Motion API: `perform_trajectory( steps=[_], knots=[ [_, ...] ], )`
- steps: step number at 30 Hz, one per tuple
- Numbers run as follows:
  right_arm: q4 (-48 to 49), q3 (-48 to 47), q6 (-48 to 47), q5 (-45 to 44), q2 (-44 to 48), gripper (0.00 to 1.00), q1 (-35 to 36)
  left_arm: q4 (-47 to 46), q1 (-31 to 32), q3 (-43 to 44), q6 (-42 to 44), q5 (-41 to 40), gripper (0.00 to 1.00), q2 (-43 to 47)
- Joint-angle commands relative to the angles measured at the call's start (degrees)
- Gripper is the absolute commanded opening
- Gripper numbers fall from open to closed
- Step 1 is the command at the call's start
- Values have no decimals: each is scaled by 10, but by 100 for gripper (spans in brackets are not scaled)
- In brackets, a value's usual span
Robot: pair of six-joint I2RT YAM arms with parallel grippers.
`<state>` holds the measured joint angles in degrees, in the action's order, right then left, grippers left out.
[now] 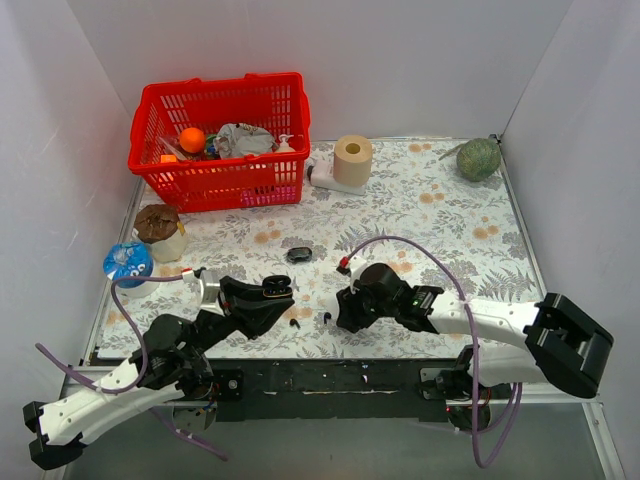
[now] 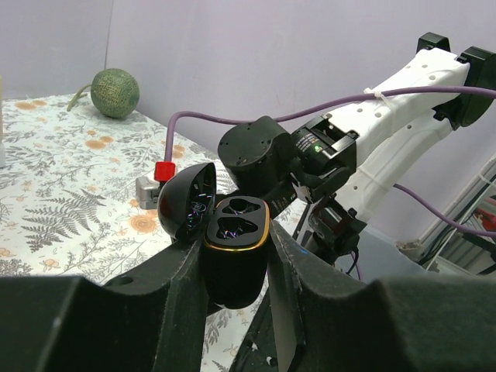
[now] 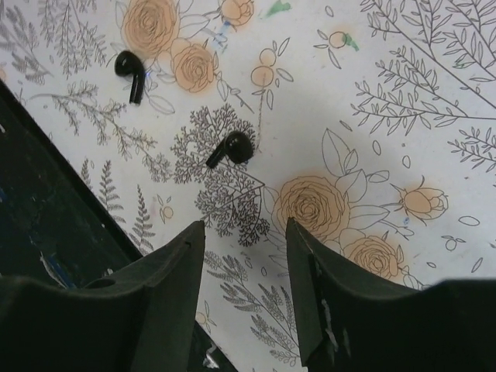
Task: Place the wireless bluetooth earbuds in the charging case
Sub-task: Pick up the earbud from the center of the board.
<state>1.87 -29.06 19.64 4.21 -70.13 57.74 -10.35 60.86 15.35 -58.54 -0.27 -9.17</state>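
Earbud (image 3: 230, 147) was seen on the table (image 3: 403, 93), mid-frame, just above the right gripper (image 3: 242, 279), whose jaws were parted and empty; its stem slanted to lower left. A second earbud (image 3: 130, 68) lay upper left. The open charging case (image 2: 235, 232) was clamped by the left gripper (image 2: 236, 260).

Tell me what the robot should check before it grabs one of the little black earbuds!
1. Case gripped: the left gripper is shut on the charging case. Ok.
2. Lid open: it is tipped back. Ok.
3. Slots free: both look empty. Ok.
4. Right gripper ready: jaws open, nothing between them. Ok.
5. Earbud lined up: the nearer earbud lies on the table beyond the fingertips, not between them. Not ok.
6. Room to grab: the other earbud lies apart from it. Ok.
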Motion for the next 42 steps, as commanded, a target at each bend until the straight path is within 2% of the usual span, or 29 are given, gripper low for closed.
perform_trajectory(
  steps=[1,5,12,34,42],
  knots=[
    [25,-58,84,-33,-33,54,1,22,0,-3,2,-28,0,14],
    [14,-99,126,-39,-90,54,3,24,0,1,8,-38,0,12],
    [-35,-155,132,-96,-160,53,24,34,0,7,7,-39,0,6],
    [-79,-167,147,-144,-208,53,57,37,-1,6,2,-44,0,9],
    [-124,-174,208,-198,-234,51,86,40,0,6,0,-67,0,12]
  ],
)
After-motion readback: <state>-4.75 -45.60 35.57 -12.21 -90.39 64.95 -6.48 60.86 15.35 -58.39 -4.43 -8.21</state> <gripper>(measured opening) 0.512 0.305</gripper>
